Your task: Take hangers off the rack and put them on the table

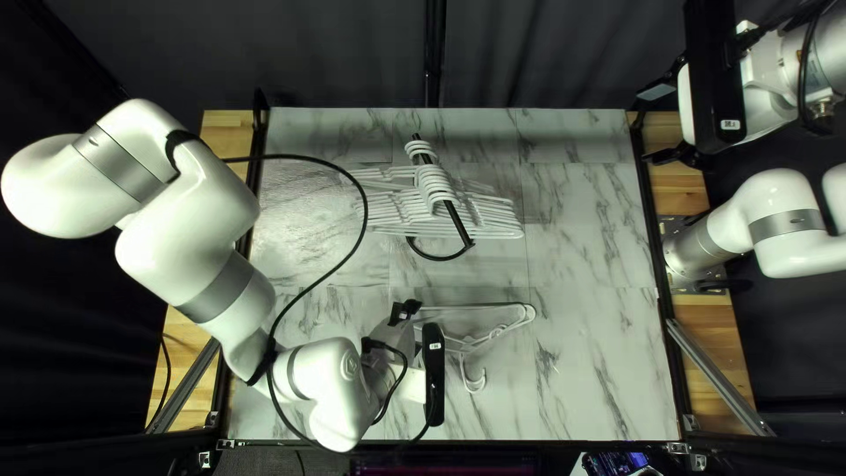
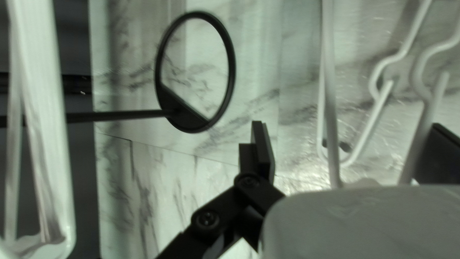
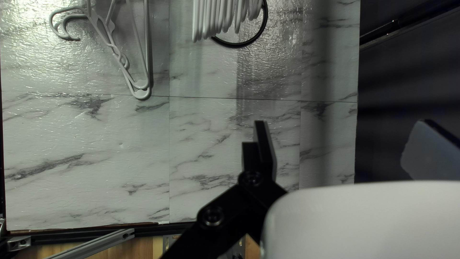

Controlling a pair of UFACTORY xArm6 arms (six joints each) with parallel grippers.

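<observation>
The laid hangers (image 2: 330,96) rest flat on the near part of the tabletop (image 1: 599,353), below the middle of the top left view, at least two of them and overlapping. The left claw (image 2: 346,125) is over their left end, its fingers spread wide with nothing pinched. That wide spread, with the end of the hangers lying between the fingers as the wrist view looks past them, would suit letting go or straddling the pair for another grip; which of the two I can't fairly say, as the claw's own mount hides part of the spot. Laying them flat and near probably keeps them clear of the rack and leaves it free to reach.

The remaining hangers (image 1: 434,185) hang by their hooks over the black rod (image 1: 457,220) of the rack, packed close in the middle, with a few hooks towards its far end. They are likely bunched so because the rod alone bears them. The right claw (image 3: 341,122), also wide and holding nothing, is raised at the far right, probably to leave room for the left arm.

As for direction, the laid hangers have their hooks towards the near edge, long axis running left to right. The hung ones also stretch left to right, across the rod, which runs from far to near, slanting a little right.
</observation>
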